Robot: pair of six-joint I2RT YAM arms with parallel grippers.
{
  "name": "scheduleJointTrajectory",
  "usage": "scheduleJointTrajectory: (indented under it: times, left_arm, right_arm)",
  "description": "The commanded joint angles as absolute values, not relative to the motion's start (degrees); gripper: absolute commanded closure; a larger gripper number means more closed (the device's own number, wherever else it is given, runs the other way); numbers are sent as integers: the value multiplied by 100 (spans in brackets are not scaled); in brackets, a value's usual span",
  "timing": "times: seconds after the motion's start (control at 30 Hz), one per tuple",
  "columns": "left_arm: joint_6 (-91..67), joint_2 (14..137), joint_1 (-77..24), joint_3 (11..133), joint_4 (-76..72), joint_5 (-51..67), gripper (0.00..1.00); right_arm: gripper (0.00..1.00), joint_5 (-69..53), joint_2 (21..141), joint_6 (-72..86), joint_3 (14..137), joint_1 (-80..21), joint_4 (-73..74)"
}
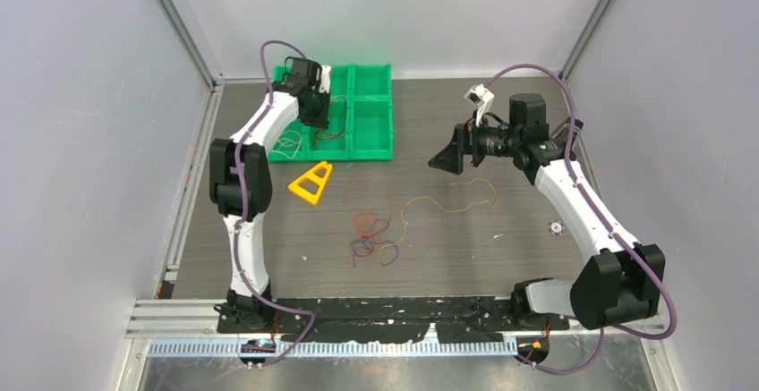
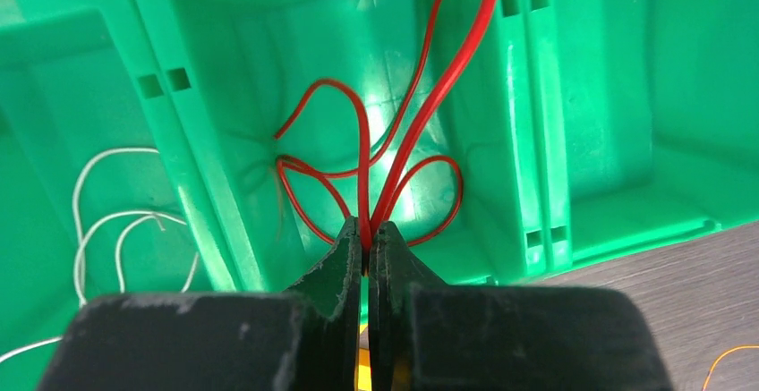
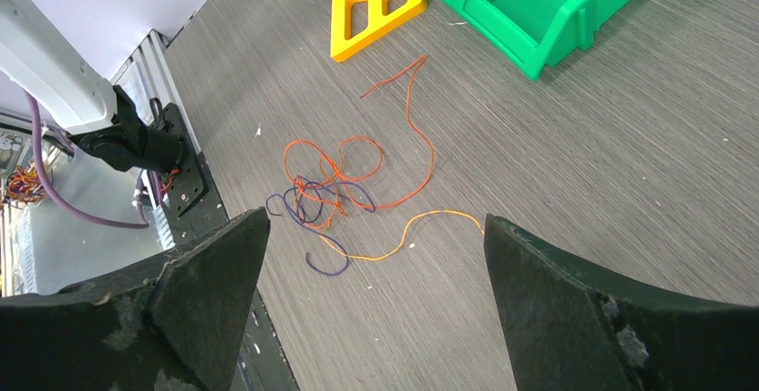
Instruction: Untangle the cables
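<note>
Left arm point(image 1: 242, 176) stretched toward upper left of top view. Left gripper point(image 2: 368, 230) points down into green plastic bin point(image 2: 537, 140), fingers clenched on thin red wire point(image 2: 363, 158) (looped inside). Right gripper point(image 3: 376, 221) level at centre-right, fingers spread wide. Orange-purple wire tangle point(image 3: 327, 194) lies on grey table point(image 3: 582, 185), centre.

The right hand point(image 3: 374, 221) is spread wide, its black fingers point(image 3: 206, 293) in the lower corners of the frame. Between them on the grey bench point(image 3: 582, 167), left of centre, lies a tangle of orange and purple cables point(image 3: 324, 196), one orange strand point(image 3: 421, 219) trailing right. At top centre a yellow triangular frame point(image 3: 376, 11) sits just beside a green bin point(image 3: 537, 6)
</note>
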State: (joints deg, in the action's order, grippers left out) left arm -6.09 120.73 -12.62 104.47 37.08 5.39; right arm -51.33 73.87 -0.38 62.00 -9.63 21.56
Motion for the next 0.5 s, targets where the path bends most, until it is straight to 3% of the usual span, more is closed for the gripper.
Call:
scheduleJointTrajectory:
  times: [0.0, 0.23, 0.33, 0.47]
  left_arm:
    - [-816, 12333, -1200, 10933, 4554, 494, 100]
    - [-869, 12548, -1143, 11392, 4920, 624, 97]
    - [-837, 12209, -1143, 11269, 4707, 747, 72]
    - [-767, 11476, -1199, 10684, 4041, 768, 47]
  right_arm:
    - [4, -5238, 7221, -141, 6191, -945, 2107]
    - [4, -5247, 7212, -159, 6243, -942, 2145]
    - [4, -5247, 7182, -201, 6297, -933, 2235]
    - [4, -5250, 7151, -224, 6300, -939, 2251]
